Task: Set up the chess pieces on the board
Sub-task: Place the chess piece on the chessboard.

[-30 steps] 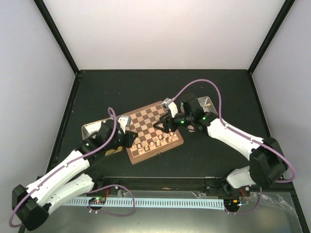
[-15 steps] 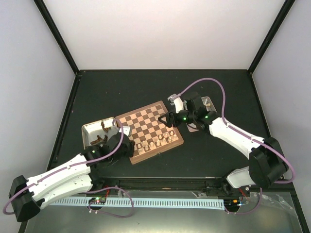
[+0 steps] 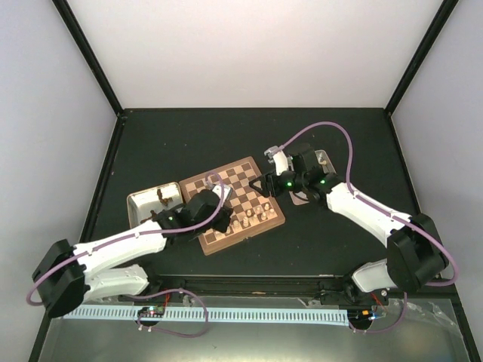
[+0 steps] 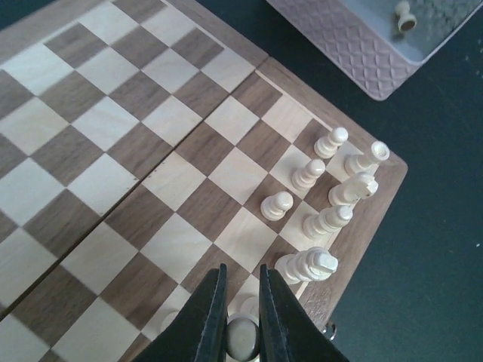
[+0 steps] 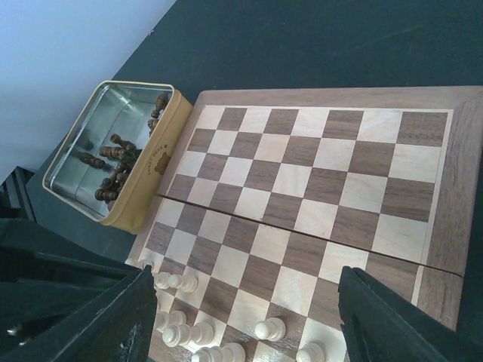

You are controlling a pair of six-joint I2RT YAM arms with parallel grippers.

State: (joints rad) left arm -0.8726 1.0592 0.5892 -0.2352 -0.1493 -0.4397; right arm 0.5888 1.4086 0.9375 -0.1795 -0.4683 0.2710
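The board (image 3: 241,185) lies mid-table, and its checks fill both wrist views (image 4: 113,136) (image 5: 317,166). Several pale chess pieces (image 4: 308,173) stand in two short rows by one edge, seen too in the right wrist view (image 5: 270,329). My left gripper (image 4: 243,302) hovers over the board's near left part (image 3: 223,217). It is shut on a pale round-headed chess piece (image 4: 243,337). My right gripper (image 3: 262,188) hangs above the board's right side. Its fingers (image 5: 113,317) stand wide apart with nothing between them.
A metal tin (image 3: 143,204) with dark chessmen (image 5: 113,162) sits left of the board. A patterned tray (image 4: 355,45) holding a pale piece (image 4: 405,15) lies off the board's right side, mostly hidden behind the right arm in the top view (image 3: 323,160).
My left arm has swung right from beside the tin to over the board's near left part, jaws still shut. The right gripper drew back slightly to the right and stayed open.
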